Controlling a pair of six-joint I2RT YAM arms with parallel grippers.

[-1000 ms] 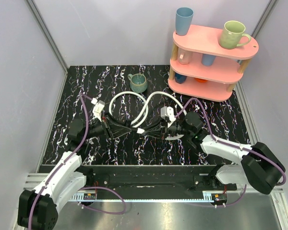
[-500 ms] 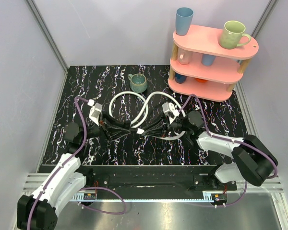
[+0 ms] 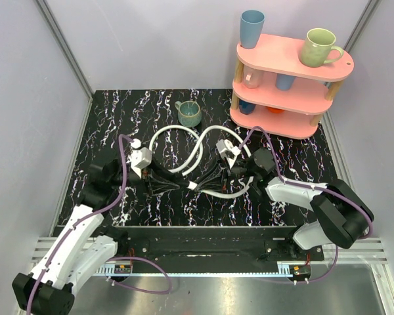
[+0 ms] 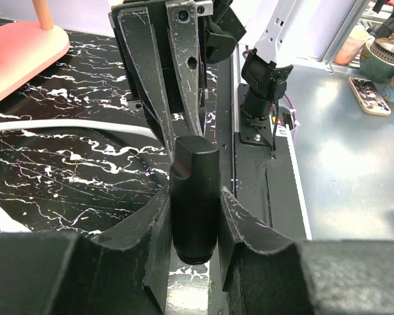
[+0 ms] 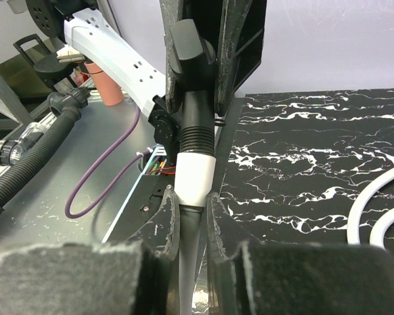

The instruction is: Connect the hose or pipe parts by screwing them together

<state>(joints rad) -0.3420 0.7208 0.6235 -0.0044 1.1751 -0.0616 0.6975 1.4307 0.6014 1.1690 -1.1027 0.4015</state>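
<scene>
Looking at this one, I'd say the job is at the mating stage, nowhere near finished. Both hose ends are picked up and brought nose to nose between the arms.

The left tool (image 4: 194, 207) is clamped tight on a stubby black fitting (image 4: 194, 164). It sits straight between the fingers and pokes out past the tips. The right tool (image 5: 192, 211) is closed on the white sleeve (image 5: 196, 172) of the other hose end, with a black ribbed collar (image 5: 196, 136) sticking out just beyond its fingertips.

In the right wrist view that collar runs straight on into the black fitting held opposite, so the two parts look lined up and touching. Whether any thread has actually caught, I can't tell. The joint is tucked in between the opposite tool's fingers.

So my guess at what's done: grab, lift, align. What's left: the actual screwing, turning one end against the other until it seats, then letting go.

From the top camera, the meeting point sits right between the two tool tips, with the tools pointing at each other. The rest of the white hoses (image 3: 164, 134) lies looped on the worktop (image 3: 118, 118), mostly on the far side of both tools. One curve (image 3: 231, 194) swings around on the near side of the right tool. Those loops could fight the twist a bit, I reckon.
</scene>
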